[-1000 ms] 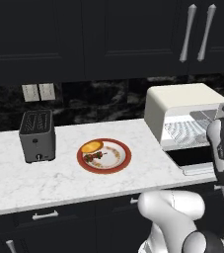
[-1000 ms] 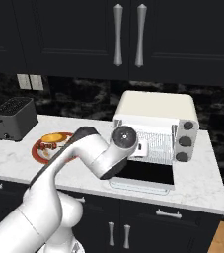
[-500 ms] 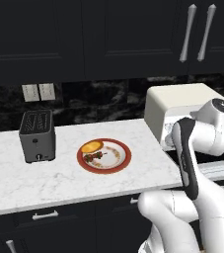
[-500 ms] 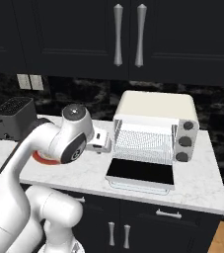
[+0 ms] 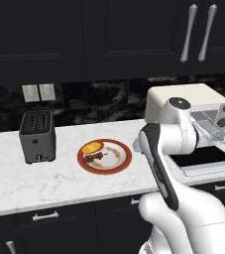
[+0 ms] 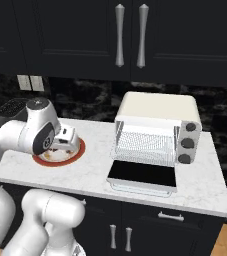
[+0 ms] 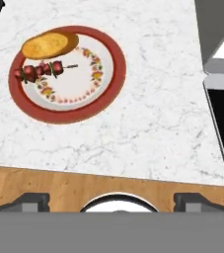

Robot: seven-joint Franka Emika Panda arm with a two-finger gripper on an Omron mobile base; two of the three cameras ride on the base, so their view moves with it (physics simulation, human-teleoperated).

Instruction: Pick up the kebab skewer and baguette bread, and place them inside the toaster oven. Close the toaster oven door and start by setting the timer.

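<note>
From the gripper (image 7: pixel 111 200), its jaws spread wide and gripping nothing, the kebab skewer (image 7: pixel 40 70) and baguette bread (image 7: pixel 49 44) lie on the plate (image 7: pixel 108 84) toward eleven o'clock; the toaster oven door (image 6: pixel 142 175) hangs open.

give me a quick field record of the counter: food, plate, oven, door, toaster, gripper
skewer: lying on the plate, beside the bread
bread: at the plate's rim
oven: right of the plate, rack showing inside
door: folded down, open
toaster: left of the plate, apart from it
gripper: open, holding nothing, off the plate
</note>
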